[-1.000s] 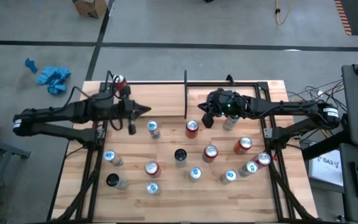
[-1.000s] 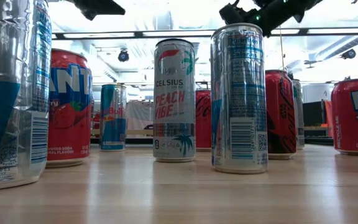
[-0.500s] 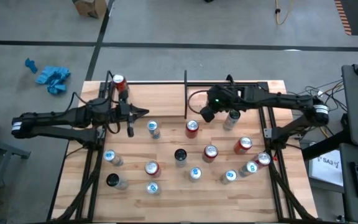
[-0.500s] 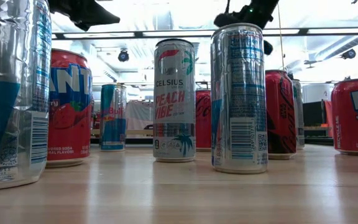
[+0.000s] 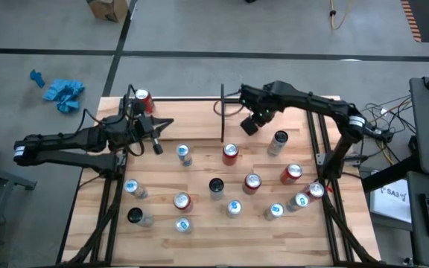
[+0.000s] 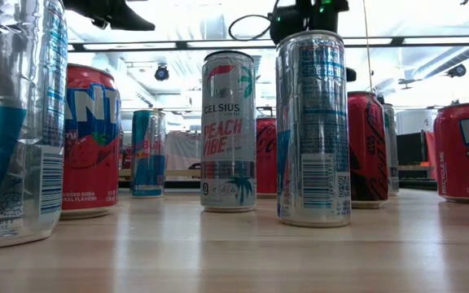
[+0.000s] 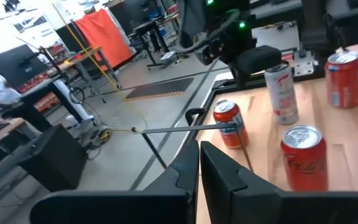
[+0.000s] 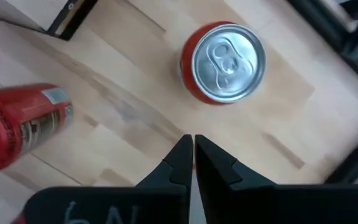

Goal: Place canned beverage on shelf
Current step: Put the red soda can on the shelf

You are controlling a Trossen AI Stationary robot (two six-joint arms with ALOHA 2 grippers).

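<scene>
**Change of state.** Over the last second the right arm swung away from the silver can (image 5: 279, 139) toward the black frame divider (image 5: 222, 115). This left that can fully uncovered and standing on the table (image 5: 199, 223). The right gripper (image 5: 249, 126) hung just beside the divider with its jaws pressed together and nothing between them. The left gripper (image 5: 166, 124) had only turned slightly toward the back rail. Its jaws were likewise closed and empty.

**Task item.** One red can (image 5: 141, 98) stood upright in the far left corner of the shelf (image 5: 188, 112), clear of both grippers. The remaining cans stood loose on the table in front. In judgement, one placement was complete and no further can had yet been gripped.

**View differences.**
- The right wrist view alone showed a red can (image 8: 229, 59) from above, near the closed jaws but apart from them.
- The left wrist view showed the right arm beyond a white can (image 7: 281, 93).
- The low view gave labels, such as the Celsius can (image 6: 228, 130). The shelf could not be made out there.
</scene>
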